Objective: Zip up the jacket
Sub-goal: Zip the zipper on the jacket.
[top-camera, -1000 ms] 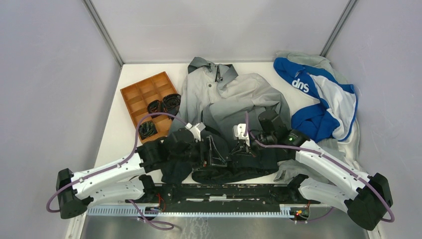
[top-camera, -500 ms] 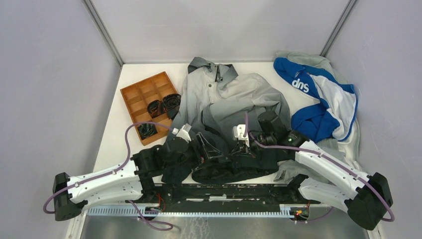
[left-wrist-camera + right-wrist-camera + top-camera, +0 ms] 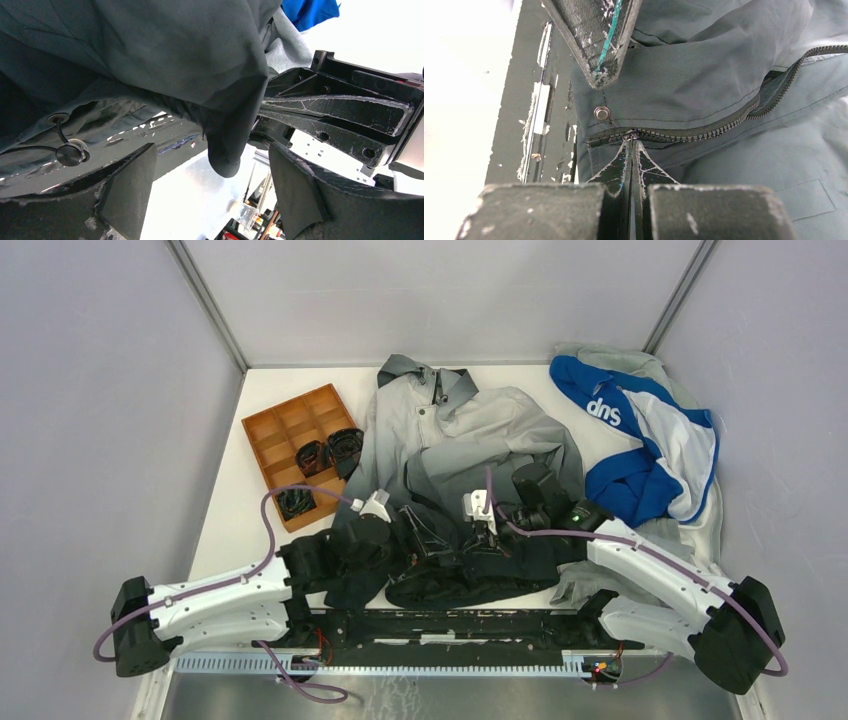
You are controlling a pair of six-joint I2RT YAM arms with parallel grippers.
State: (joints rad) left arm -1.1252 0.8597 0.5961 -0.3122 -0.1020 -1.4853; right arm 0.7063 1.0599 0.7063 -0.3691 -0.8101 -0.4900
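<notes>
charcoal at its hem and grey at its collar, the jacket [image 3: 455,435] lies spread on the table [image 3: 225,530]. we see the right gripper [image 3: 631,142] pressed together on the zipper [image 3: 704,131] near a snap [image 3: 601,113]. the left gripper [image 3: 211,155] stands spread beneath the jacket's hanging dark edge.

A flat white worktop [image 3: 225,530] was enclosed on three sides by plain pale grey wall panels [image 3: 90,440]. Thin silver metal posts [image 3: 205,302] were set along the two back corners. A brushed grey metal strip [image 3: 450,695] was laid along the near edge. The enclosure was lit evenly and brightly.
</notes>
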